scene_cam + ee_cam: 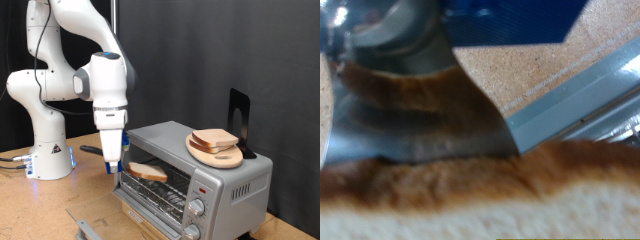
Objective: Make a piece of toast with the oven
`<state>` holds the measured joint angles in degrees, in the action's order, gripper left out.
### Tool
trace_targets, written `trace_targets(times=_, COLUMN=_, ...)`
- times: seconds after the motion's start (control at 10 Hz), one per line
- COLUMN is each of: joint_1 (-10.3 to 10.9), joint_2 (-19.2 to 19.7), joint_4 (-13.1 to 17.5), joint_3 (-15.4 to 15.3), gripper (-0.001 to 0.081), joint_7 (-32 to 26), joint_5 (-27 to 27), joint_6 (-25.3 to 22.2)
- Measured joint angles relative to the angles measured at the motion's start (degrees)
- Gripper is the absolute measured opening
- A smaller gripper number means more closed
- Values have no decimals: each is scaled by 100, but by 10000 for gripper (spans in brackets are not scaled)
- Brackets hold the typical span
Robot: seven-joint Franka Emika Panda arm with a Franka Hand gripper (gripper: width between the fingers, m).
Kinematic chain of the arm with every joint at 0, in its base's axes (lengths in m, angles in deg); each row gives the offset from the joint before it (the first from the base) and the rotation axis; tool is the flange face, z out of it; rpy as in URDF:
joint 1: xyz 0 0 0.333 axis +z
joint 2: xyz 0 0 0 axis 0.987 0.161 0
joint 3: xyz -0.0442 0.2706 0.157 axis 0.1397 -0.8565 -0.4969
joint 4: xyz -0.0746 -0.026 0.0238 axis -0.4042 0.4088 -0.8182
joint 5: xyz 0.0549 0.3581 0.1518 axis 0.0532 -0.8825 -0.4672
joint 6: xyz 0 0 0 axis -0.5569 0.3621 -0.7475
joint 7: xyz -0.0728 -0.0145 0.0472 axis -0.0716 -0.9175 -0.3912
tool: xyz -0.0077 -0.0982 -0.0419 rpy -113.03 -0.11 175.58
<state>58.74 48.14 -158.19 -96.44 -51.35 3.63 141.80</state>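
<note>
The piece of toast (148,172), pale with a brown crust, lies in the mouth of the oven (225,185), over the wire rack and behind the lowered door (150,205). My gripper (112,166) hangs at the oven's left side in the exterior view, pointing down, with its fingertips at the slice's left end. In the wrist view the toast (480,195) fills the near part of the picture, blurred and very close. One blurred finger (390,40) shows beside it, and the gripper seems shut on a black-handled spatula.
A wooden plate with a pile of similar slices (215,143) rests on the oven's roof, a black stand (238,120) behind it. Two round knobs (197,210) sit at the oven's right front. The robot's base (50,155) stands at the left on the cork tabletop (40,205).
</note>
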Motion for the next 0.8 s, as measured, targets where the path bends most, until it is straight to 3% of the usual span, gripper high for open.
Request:
trace_targets(times=0.4, joint_1=-90, joint_2=-26, joint_4=-68, joint_3=-63, gripper=359, joint_7=154, joint_5=394, joint_6=-24)
trace_targets(times=0.8, joint_1=-227, joint_2=-9, joint_4=-112, joint_3=5, gripper=359, joint_7=91, joint_5=451, joint_6=-109)
